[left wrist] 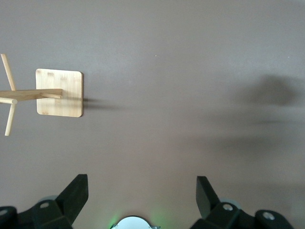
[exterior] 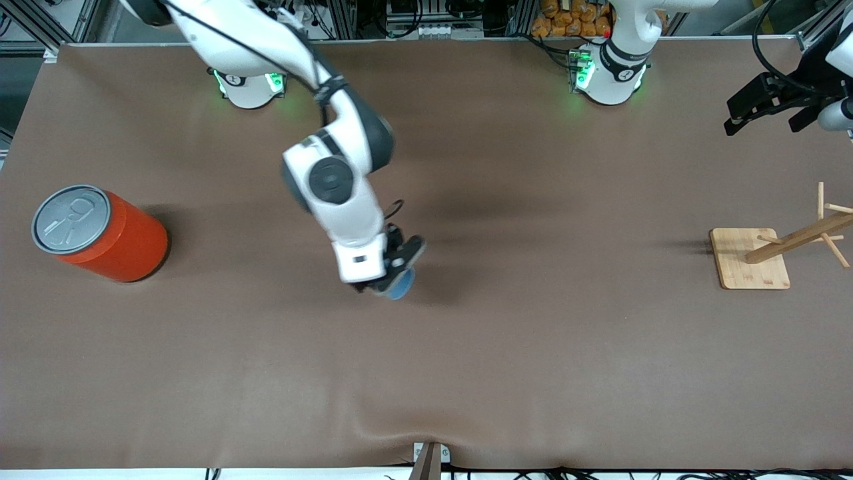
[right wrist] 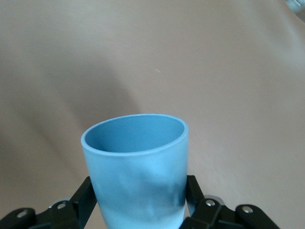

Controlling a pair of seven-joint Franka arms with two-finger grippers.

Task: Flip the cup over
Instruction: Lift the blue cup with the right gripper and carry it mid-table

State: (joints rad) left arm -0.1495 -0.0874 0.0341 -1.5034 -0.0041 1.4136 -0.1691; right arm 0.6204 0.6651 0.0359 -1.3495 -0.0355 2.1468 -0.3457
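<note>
Light-blue plastic is what I am pinching: the cup is sitting between my right gripper fingers, one pad on each side of its tapered wall, its darker mouth facing toward my wrist. In the front view my right gripper is hanging over the middle of the brown table, well in from every edge, with the cup showing just below the fingers. Its lip is not touching the cloth.

I judge that I am partway through the turn. To do it well, I should be rolling the wrist slowly and keeping the squeeze steady, since the thin wall already looks slightly dented and smooth plastic could slip. I should be lowering it only once the cup is sitting square to the table, then letting go gently so it does not topple.

My left gripper is waiting with its fingers spread and nothing between them, up near the table's corner at the left arm's end, off to one side of the wooden rack. The orange can is standing near the edge at the right arm's end, well apart from my work.
</note>
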